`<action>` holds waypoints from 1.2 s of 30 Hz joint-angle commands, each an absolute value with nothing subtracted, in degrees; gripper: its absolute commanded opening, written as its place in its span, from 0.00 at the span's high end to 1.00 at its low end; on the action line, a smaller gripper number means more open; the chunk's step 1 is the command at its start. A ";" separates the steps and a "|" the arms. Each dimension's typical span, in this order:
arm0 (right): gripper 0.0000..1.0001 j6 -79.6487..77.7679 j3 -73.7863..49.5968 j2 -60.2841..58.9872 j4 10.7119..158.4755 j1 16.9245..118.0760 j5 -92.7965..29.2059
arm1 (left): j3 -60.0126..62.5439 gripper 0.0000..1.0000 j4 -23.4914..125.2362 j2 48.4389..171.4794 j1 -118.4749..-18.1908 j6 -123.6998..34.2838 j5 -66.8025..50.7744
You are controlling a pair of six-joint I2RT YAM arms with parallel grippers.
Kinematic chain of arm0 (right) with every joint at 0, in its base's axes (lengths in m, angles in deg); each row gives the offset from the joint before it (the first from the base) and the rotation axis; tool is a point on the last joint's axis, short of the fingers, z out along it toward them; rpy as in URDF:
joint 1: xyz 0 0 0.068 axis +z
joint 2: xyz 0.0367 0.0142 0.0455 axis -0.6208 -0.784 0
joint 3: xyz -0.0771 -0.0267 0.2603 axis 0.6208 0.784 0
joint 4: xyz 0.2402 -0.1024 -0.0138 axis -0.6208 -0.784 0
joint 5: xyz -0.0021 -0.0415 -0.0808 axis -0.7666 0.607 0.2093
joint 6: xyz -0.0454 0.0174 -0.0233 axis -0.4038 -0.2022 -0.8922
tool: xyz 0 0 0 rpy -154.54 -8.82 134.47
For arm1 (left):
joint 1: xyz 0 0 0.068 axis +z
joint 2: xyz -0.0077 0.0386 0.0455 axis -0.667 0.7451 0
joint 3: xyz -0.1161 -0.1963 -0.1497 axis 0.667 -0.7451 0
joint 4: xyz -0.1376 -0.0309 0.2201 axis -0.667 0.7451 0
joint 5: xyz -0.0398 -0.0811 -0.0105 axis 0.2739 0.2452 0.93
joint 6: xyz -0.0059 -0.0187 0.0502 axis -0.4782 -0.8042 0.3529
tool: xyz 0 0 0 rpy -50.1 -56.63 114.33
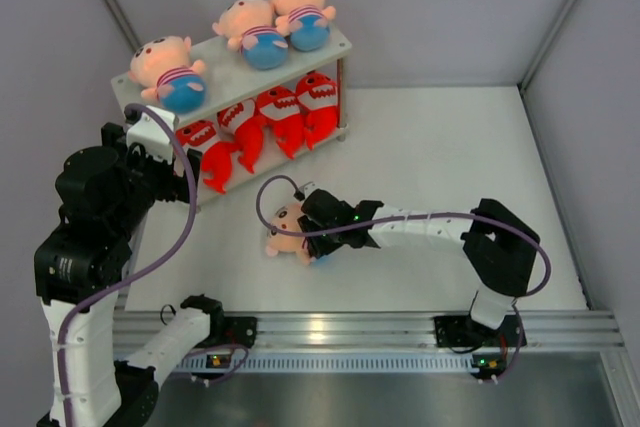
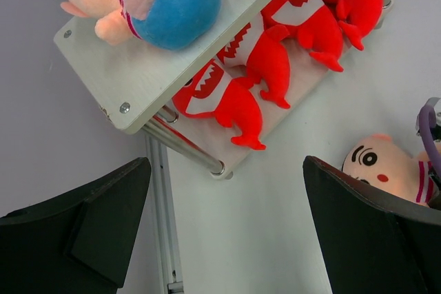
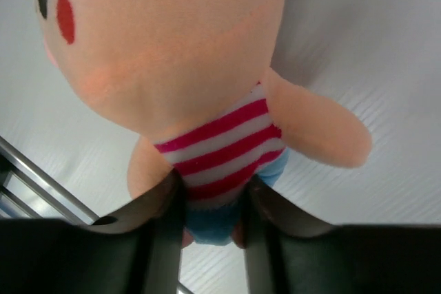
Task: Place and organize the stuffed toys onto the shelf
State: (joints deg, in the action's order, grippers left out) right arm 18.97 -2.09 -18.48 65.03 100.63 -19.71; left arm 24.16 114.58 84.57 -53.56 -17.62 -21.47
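Observation:
The white two-tier shelf (image 1: 330, 52) stands at the back left. Three boy dolls (image 1: 255, 32) lie on its top board, and several red sharks (image 1: 262, 122) lean in a row on the lower board. Another boy doll (image 1: 288, 232) lies on the table in front of the shelf. My right gripper (image 1: 318, 237) is partly open around it. In the right wrist view the fingers (image 3: 162, 239) are on both sides of the doll's (image 3: 172, 46) striped waist. My left gripper (image 2: 227, 225) hangs open and holds nothing, above the shelf's (image 2: 131, 67) near left corner, over the sharks (image 2: 227, 98).
An aluminium rail (image 1: 350, 327) carrying both arm bases runs along the near table edge. Grey enclosure walls close the back and both sides. A thin metal rail (image 2: 162, 218) borders the table's left edge below the left gripper.

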 commanded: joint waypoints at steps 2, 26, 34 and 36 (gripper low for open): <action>0.52 17.39 -4.23 -18.01 65.50 102.18 -17.04 | 24.55 0.02 114.32 84.30 -53.26 -16.60 -21.99; 1.00 16.77 -24.06 -6.76 54.26 103.68 -5.97 | 29.99 0.02 111.16 88.34 -52.20 -14.67 -39.14; 1.00 13.70 -50.67 -10.00 54.95 103.59 2.56 | 37.02 0.02 106.51 97.03 -52.20 -4.05 -21.02; 1.00 13.25 -55.97 -13.42 55.66 103.59 5.01 | 40.35 0.02 106.32 101.84 -52.20 -3.34 -23.64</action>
